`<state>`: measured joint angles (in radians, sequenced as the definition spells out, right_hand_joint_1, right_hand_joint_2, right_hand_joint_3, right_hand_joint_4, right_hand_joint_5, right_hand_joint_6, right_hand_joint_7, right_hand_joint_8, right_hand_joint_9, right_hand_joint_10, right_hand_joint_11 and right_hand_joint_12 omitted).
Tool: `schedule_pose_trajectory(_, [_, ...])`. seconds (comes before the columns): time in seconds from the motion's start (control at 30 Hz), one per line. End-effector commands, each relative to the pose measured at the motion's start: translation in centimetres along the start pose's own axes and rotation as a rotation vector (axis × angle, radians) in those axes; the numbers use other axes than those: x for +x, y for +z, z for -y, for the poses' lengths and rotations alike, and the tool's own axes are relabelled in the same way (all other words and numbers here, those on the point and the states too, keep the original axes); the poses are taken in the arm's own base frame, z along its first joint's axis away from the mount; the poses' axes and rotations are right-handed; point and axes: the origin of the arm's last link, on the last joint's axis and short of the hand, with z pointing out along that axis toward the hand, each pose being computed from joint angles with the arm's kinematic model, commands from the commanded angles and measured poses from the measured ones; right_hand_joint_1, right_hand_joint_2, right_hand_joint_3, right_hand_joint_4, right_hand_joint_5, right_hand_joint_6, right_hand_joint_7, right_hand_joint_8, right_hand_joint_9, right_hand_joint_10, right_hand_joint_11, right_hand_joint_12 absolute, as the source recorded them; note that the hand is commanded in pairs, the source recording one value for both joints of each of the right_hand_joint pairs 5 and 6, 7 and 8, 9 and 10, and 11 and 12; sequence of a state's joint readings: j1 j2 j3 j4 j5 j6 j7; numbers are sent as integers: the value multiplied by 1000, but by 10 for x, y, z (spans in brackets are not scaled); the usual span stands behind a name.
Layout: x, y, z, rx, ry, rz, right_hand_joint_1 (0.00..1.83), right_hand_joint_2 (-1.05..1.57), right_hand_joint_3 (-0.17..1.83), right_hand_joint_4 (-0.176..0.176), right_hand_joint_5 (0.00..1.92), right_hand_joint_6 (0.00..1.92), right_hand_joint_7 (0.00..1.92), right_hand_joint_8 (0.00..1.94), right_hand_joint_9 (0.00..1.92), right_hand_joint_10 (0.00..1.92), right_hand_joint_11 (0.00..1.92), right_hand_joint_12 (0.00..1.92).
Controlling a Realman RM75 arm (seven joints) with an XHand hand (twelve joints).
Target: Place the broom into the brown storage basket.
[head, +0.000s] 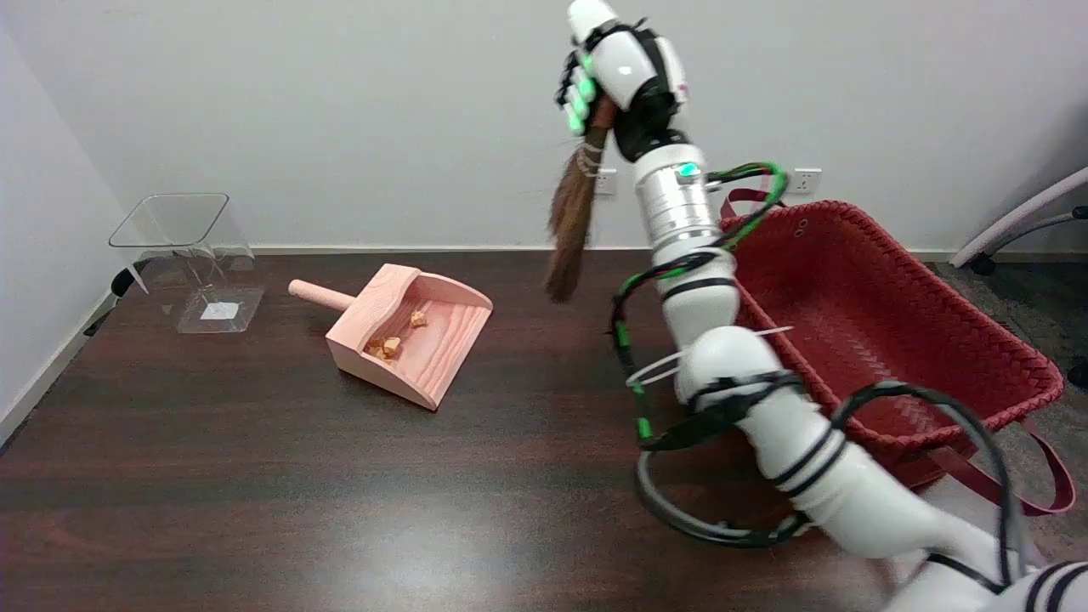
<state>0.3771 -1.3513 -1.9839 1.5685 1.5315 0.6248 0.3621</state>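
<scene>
My right hand (pixel 619 81) is raised high near the top of the head view and grips the handle of a small broom (pixel 571 223). The broom's brown bristles hang down and slightly left, well above the table. The brown storage basket (pixel 918 255), a woven reddish-brown tub with strap handles, stands at the table's right side, to the right of the hand and lower. My forearm crosses in front of the basket's left rim. The broom's handle is mostly hidden inside the fingers.
A pink wooden dustpan (pixel 412 336) with a few small crumbs in it lies left of centre on the dark wooden table (pixel 255 476). A clear plastic container (pixel 191 259) stands at the far left. Wall sockets and a chair leg sit behind.
</scene>
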Motion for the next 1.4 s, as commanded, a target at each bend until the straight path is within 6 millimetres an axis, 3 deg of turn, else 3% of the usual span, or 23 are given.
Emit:
schedule_pose_trajectory(0.03, [71, -12, 62, 37, -58, 73, 1025, 1571, 1022, 0, 1920, 1920, 1920, 1920, 1920, 1920, 1920, 1920])
schedule_pose_trajectory(0.37, [113, -10, 76, -38, -17, 208, 1034, 1571, 1102, 0, 1920, 1920, 1920, 1920, 1920, 1920, 1920, 1920])
schedule_pose_trajectory(0.8, [200, -37, 102, -64, -98, 91, 1038, 1571, 1056, 0, 1920, 1920, 1920, 1920, 1920, 1920, 1920, 1920])
schedule_pose_trajectory(1.0, [229, -50, 113, -62, -96, 19, 1038, 1571, 1023, 0, 1920, 1920, 1920, 1920, 1920, 1920, 1920, 1920])
schedule_pose_trajectory(1.27, [244, -50, 129, -72, -99, 54, 1050, 1571, 894, 0, 1920, 1920, 1920, 1920, 1920, 1920, 1920, 1920])
schedule_pose_trajectory(1.4, [243, -49, 124, -119, -62, 94, 1053, 1571, 904, 0, 1920, 1920, 1920, 1920, 1920, 1920, 1920, 1920])
